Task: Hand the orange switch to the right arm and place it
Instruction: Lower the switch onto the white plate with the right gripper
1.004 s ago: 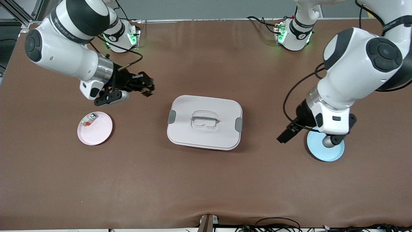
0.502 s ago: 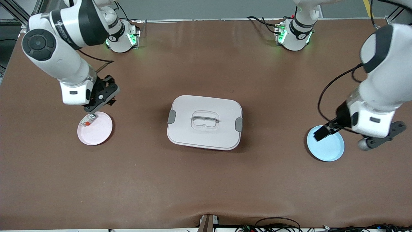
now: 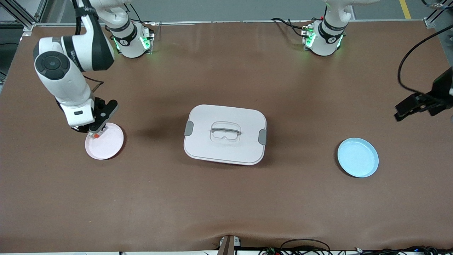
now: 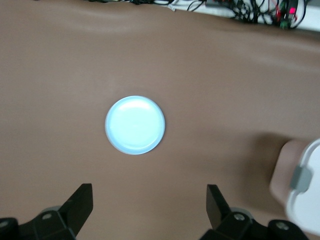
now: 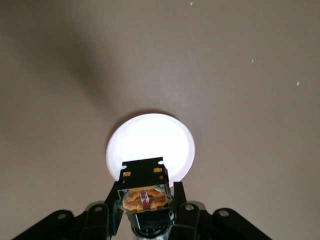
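The orange switch (image 5: 144, 192), a small black block with a glowing orange face, sits between the fingers of my right gripper (image 5: 145, 202), which is shut on it. That gripper (image 3: 94, 129) hangs high over the rim of the pink plate (image 3: 108, 145), on the side toward the robots' bases. In the right wrist view the plate (image 5: 150, 142) looks white and lies under the switch. My left gripper (image 3: 412, 106) is up in the air over the left arm's end of the table, open and holding nothing (image 4: 149, 212).
A white lidded box (image 3: 225, 134) with a handle stands mid-table; its corner shows in the left wrist view (image 4: 306, 200). A light blue plate (image 3: 357, 157) lies bare toward the left arm's end, also seen from the left wrist (image 4: 135, 125).
My right arm swung the switch over and down toward the pink plate's rim. My left arm lifted off the blue plate and drew back toward the table's end, still open.
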Robot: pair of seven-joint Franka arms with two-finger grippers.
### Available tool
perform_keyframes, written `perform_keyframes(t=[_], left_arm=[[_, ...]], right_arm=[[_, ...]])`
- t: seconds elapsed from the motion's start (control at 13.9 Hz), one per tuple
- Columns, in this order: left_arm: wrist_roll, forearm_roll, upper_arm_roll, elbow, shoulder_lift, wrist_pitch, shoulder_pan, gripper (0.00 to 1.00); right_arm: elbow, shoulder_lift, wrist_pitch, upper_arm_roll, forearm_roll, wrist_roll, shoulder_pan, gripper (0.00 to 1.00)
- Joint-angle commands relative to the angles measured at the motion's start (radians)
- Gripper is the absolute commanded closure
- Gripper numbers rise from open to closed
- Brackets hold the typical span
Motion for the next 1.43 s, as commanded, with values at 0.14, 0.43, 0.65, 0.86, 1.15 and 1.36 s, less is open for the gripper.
perform_keyframes(t=[0.14, 0.43, 0.65, 0.86, 1.15, 1.36], left_arm=[[0.098, -0.021, 0.065, -0.119, -0.113, -0.040, -0.038, 0.00], [0.101, -0.022, 0.058, -0.226, -0.190, -0.031, -0.030, 0.00], [0.099, -0.022, 0.032, -0.293, -0.239, -0.002, -0.020, 0.00], [0.099, -0.022, 0.032, -0.290, -0.239, -0.002, -0.015, 0.00], [0.099, -0.020, 0.018, -0.287, -0.231, 0.000, -0.012, 0.00], [0.099, -0.022, 0.016, -0.285, -0.228, 0.001, -0.010, 0.00]], right_arm=[[-0.152, 0.023, 0.259, 0.016, -0.023, -0.189, -0.143, 0.95], [-0.169, 0.123, 0.287, 0.016, -0.030, -0.211, -0.162, 0.93], [-0.184, 0.198, 0.333, 0.016, -0.030, -0.213, -0.160, 0.93], [-0.180, 0.243, 0.338, 0.016, -0.033, -0.213, -0.157, 0.93], [-0.178, 0.307, 0.408, 0.016, -0.059, -0.214, -0.160, 0.93], [-0.155, 0.346, 0.430, 0.016, -0.084, -0.214, -0.160, 0.92]])
